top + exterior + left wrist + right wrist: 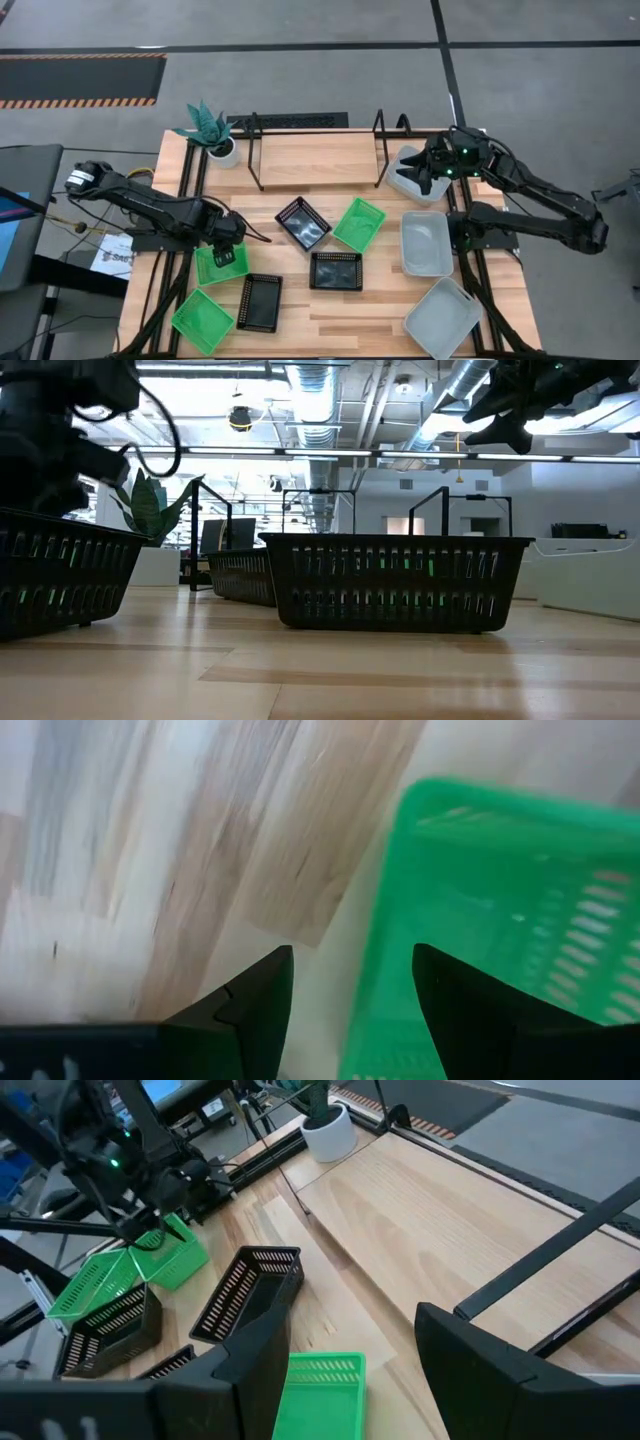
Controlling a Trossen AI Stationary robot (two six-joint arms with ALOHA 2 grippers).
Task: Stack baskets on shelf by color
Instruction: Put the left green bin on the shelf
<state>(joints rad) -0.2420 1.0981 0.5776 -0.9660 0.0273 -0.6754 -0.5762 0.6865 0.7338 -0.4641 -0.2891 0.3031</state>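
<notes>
Left gripper, jaws parted astride a green basket's wall: close squarely on it. Right gripper hovers open.

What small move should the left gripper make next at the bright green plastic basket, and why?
Probably close the left gripper on the bright green plastic basket: its open fingers straddle the basket's rim, so it seems ready to grip before lifting toward the empty wooden shelf.

Bright overhead lamps — glare in low view, left wrist pic blurred
</notes>
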